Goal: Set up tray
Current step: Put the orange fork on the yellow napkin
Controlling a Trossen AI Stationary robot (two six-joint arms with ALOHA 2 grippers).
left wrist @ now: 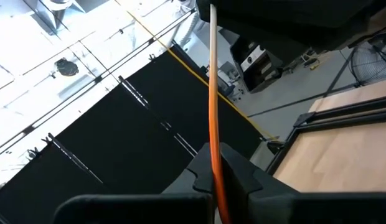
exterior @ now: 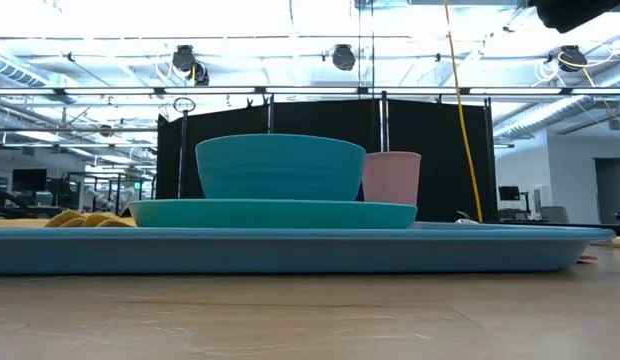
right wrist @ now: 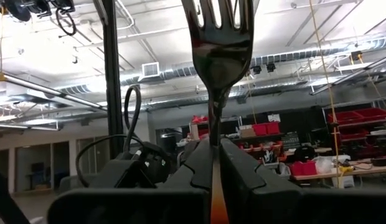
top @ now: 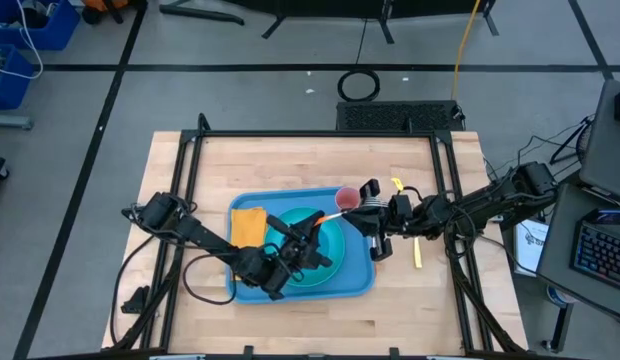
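The light-blue tray (top: 355, 283) lay near the table's centre, carrying a teal plate (exterior: 275, 213) with a teal bowl (exterior: 280, 167) on it, a pink cup (exterior: 391, 178) at its two o'clock corner and a yellow napkin (top: 249, 225) at nine o'clock. Both grippers hovered above it, pinching one fork between them. The left gripper (left wrist: 216, 177) clamped the orange handle (left wrist: 213, 93). The right gripper (right wrist: 216, 163) clamped the neck below the metal tines (right wrist: 219, 31).

Right pincer (right wrist: 213, 163) clamped on fork (right wrist: 219, 50), tines up w/ workshop ceiling behind.
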